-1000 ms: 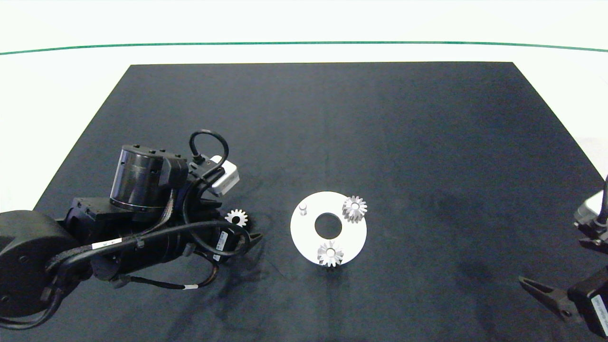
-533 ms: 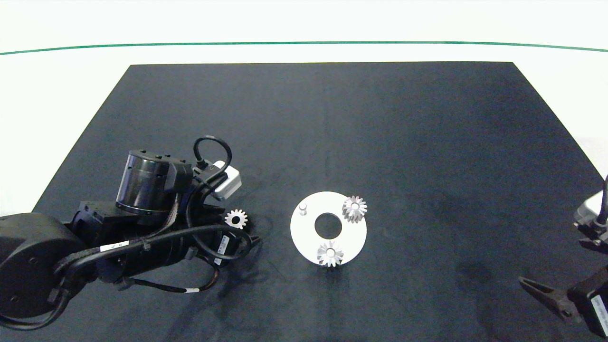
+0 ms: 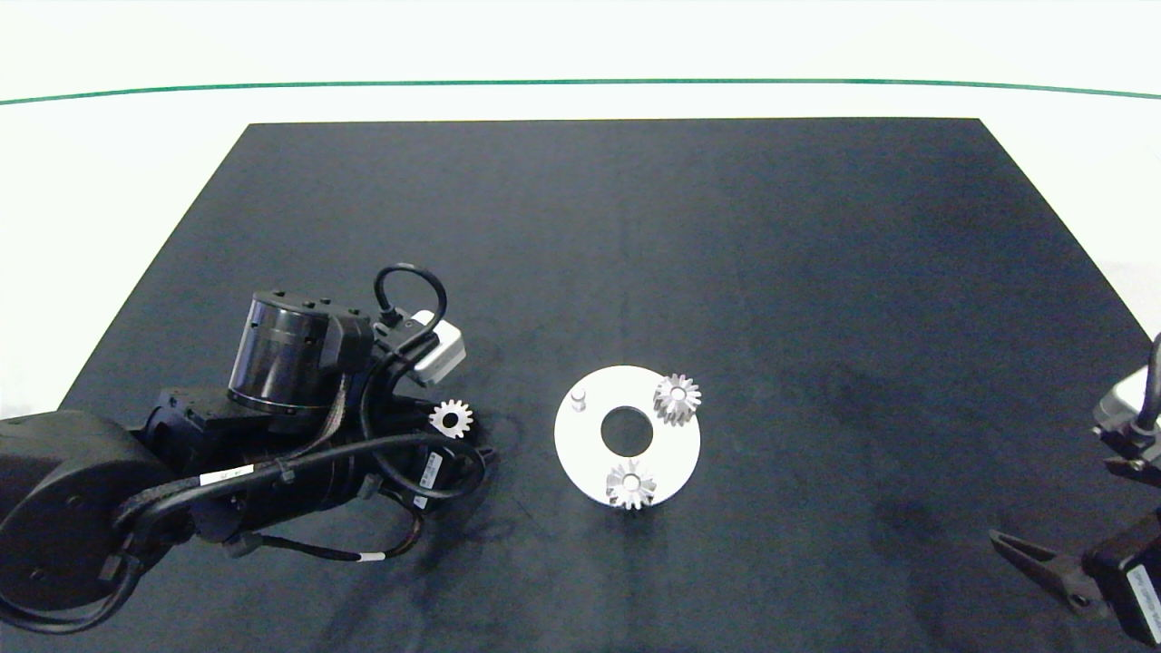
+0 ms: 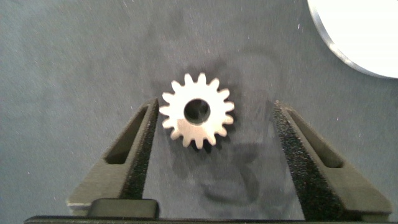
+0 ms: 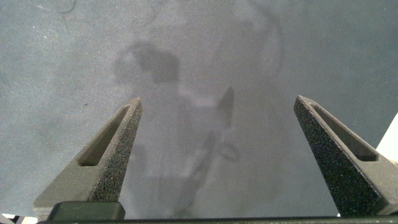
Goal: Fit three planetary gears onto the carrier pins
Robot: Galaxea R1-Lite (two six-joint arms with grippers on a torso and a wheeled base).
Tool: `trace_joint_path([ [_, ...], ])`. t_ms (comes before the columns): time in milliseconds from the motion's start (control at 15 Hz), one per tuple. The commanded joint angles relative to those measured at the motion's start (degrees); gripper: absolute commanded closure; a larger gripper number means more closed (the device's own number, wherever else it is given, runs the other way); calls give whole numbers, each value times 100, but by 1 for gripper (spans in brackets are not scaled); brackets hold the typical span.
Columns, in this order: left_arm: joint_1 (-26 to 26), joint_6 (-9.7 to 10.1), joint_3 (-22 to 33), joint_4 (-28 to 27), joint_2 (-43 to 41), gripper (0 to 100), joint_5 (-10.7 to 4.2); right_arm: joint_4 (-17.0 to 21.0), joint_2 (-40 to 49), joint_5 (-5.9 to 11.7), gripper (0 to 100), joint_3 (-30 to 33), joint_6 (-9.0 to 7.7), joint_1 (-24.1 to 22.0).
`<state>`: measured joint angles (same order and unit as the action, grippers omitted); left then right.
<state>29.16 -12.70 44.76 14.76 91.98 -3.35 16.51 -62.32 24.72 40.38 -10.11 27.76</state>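
A white disc [image 3: 580, 453] lies on the black mat and carries the carrier pins. Two planetary gears sit on pins, one at the far right [image 3: 678, 397] and one at the near edge [image 3: 630, 484]. The far-left pin [image 3: 579, 397] is bare. A third silver gear [image 3: 451, 418] lies flat on the mat left of the disc. My left gripper [image 4: 216, 106] is open and straddles this gear [image 4: 198, 112], with one finger [image 4: 140, 146] close beside its teeth. My right gripper [image 5: 217, 102] is open and holds nothing, at the mat's near right corner [image 3: 1043, 562].
The left arm [image 3: 272, 435] covers the mat's near left. The disc's rim [image 4: 354, 43] shows just beyond the left fingers. The black mat [image 3: 635, 227] lies on a white table with a green line [image 3: 580, 82] at the far side.
The left arm has shifted slightly right and nearer, settling its fingers around the loose gear. The gear, the disc and the right arm have not moved.
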Motion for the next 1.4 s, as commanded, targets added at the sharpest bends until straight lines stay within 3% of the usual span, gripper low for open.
trace_joint_path([
  [67, 2, -4, -20, 97, 48, 33, -8, 2, -26, 15, 0, -3, -9, 2],
  [467, 2, -4, -20, 158, 119, 45, 1, 2, -35, 15, 0, -21, -9, 2],
  [667, -7, -4, -55, 264, 127, 51, 124, 2, -35, 15, 0, -21, 0, 2],
  [1400, -16, 5, -64, 273, 136, 74, 203, 2, -8, 15, 0, -12, -9, 2],
])
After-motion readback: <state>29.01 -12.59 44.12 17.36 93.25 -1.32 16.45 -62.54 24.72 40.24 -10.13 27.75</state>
